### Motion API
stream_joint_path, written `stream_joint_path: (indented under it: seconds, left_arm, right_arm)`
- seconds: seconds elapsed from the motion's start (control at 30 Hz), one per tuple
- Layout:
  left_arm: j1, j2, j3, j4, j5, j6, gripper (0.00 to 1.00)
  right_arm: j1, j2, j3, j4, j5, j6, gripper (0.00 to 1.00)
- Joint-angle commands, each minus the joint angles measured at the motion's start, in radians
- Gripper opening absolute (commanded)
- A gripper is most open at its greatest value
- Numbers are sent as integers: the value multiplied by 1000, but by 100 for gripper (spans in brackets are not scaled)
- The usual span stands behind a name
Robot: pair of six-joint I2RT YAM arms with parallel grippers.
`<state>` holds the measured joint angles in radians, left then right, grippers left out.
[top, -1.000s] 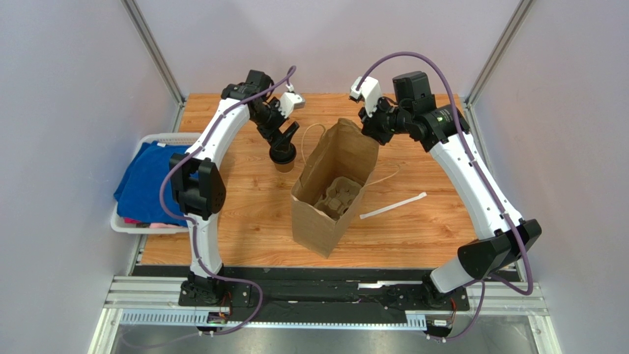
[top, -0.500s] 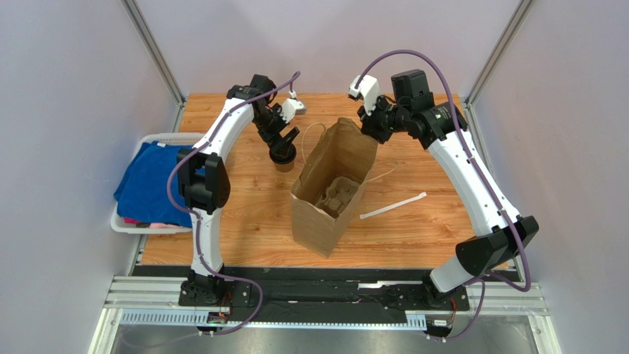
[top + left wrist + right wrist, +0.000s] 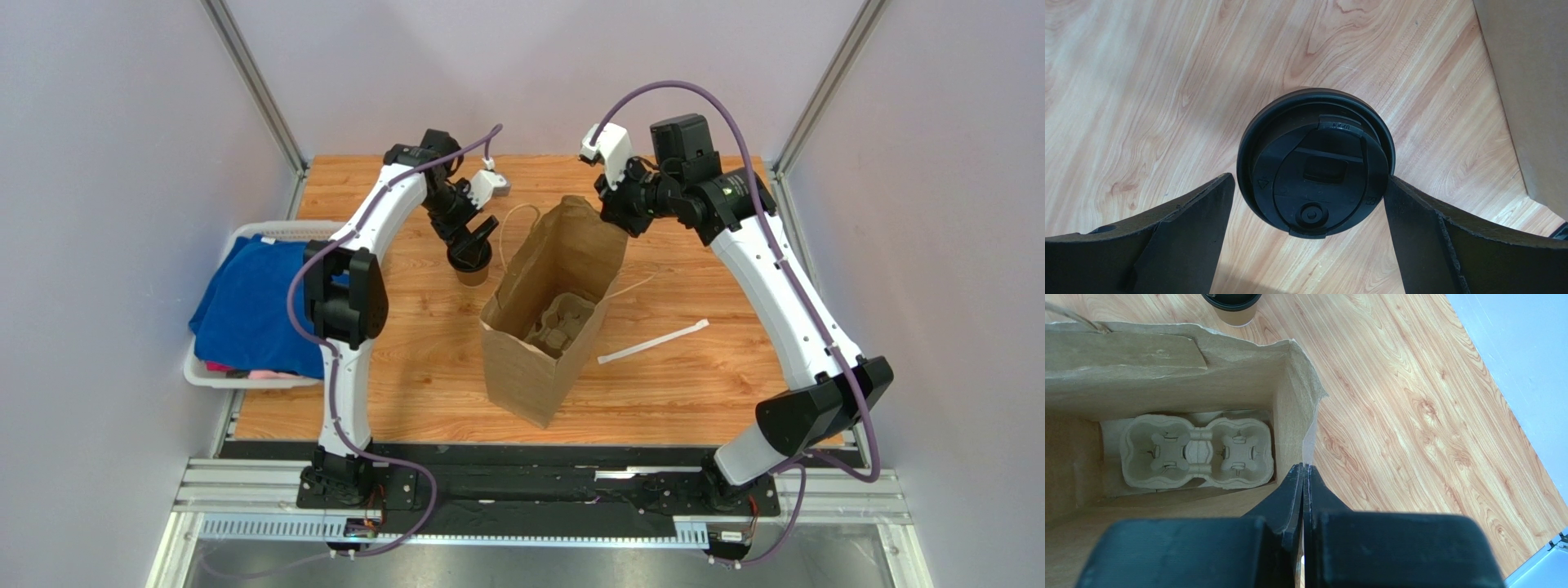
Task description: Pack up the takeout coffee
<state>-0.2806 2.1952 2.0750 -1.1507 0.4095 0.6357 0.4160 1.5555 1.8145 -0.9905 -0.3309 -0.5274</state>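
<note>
1. Left fingers (image 3: 1183,229) were spread wide, one on each side of the black-lidded takeout coffee (image 3: 1315,162). Each sat just off the lid's rim. Contact could not be confirmed, and nothing looked gripped.
2. The coffee stood upright on the bench (image 3: 417,355), between those fingers and outside the paper bag (image 3: 552,263), which stood just beyond one finger.
3. Over the last second the left wrist turned slightly above the cup and the elbow swung inward. The cup neither shifted nor rose.
4. Right fingers (image 3: 1284,496) were pressed together on the bag's rim, holding the mouth open. The pulp cup tray (image 3: 1195,452) lay below them, its wells unfilled.
5. Judgement: alignment looked finished and closing on the cup seemed next. Packing had not begun.
</note>
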Motion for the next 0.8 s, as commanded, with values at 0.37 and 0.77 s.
stream_joint_path:
  seconds: [0.37, 0.77]
  left_arm:
    - [4, 35, 79, -38, 61, 22, 98]
    - [4, 46, 80, -49, 68, 13, 96]
  right_arm:
    - [-9, 23, 37, -7, -5, -8, 0]
    - [-16, 26, 35, -7, -19, -17, 0]
